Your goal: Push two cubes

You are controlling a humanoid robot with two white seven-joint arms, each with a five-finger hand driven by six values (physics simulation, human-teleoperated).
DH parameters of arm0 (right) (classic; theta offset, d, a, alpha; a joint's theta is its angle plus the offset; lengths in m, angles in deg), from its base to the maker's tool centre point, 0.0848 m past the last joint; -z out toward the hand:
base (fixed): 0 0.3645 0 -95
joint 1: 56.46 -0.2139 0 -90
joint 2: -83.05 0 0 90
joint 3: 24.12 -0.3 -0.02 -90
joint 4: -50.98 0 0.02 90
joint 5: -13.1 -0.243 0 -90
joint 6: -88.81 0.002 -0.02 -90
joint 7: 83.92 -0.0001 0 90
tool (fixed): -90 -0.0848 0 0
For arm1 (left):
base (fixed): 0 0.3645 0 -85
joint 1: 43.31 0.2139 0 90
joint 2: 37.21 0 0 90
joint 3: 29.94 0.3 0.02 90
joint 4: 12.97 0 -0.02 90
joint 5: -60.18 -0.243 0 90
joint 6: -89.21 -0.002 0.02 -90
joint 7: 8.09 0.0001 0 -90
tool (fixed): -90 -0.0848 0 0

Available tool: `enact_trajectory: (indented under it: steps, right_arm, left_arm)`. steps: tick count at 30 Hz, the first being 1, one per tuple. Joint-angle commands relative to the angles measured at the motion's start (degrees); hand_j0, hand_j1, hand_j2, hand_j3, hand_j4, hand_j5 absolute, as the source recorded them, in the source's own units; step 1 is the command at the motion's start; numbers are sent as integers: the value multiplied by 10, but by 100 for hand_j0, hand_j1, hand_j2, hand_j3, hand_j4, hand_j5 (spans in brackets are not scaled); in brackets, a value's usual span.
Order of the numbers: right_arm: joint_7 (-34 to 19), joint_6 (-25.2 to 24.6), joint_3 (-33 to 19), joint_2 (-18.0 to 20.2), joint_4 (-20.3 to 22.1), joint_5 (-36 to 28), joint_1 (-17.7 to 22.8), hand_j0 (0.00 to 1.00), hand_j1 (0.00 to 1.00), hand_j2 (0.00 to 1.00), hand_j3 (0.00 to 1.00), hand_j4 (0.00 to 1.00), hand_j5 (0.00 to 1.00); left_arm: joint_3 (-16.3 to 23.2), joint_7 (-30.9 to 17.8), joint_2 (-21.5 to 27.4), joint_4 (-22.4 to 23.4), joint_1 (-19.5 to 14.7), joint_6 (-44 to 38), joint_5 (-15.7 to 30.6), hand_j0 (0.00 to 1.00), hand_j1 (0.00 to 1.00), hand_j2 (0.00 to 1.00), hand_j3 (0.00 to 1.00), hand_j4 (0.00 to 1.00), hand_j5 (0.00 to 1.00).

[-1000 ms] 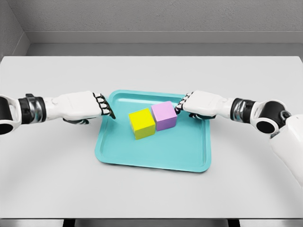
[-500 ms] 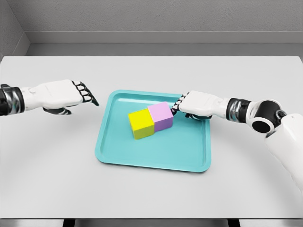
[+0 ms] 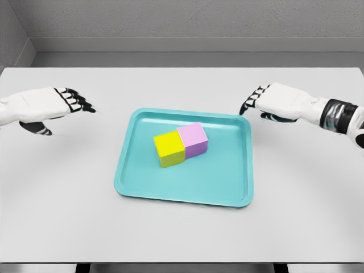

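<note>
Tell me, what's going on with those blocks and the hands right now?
Left robot hand and right robot hand open, off the tray. Yellow cube and pink cube touching on it. Nothing in the way.

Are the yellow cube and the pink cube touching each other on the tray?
Touching. The head view shows the yellow cube pressed against the pink cube, no teal tray visible between them.

I see yellow cube (image 3: 169,149) and pink cube (image 3: 194,139) side by side, faces touching, sitting flat near the middle of the teal tray (image 3: 224,185)
</note>
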Motion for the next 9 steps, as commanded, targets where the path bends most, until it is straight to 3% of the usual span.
enact_trajectory:
  steps: [1, 3, 9]
  right_arm:
    - [3, -2, -83, 56, 22, -34, 4, 99, 99, 99, 99, 99, 99]
    - [3, -2, -103, 64, 14, -37, 22, 100, 100, 100, 100, 100, 100]
    - [1, -2, -95, 55, 16, -36, 26, 100, 100, 100, 100, 100, 100]
  left_arm:
    - [-6, 0, 13, 8, 0, -1, 11, 100, 100, 100, 100, 100, 100]
    - [-11, 1, 13, 19, 1, -1, 12, 100, 100, 100, 100, 100, 100]
    - [-14, 1, 16, 28, 2, -1, 20, 100, 100, 100, 100, 100, 100]
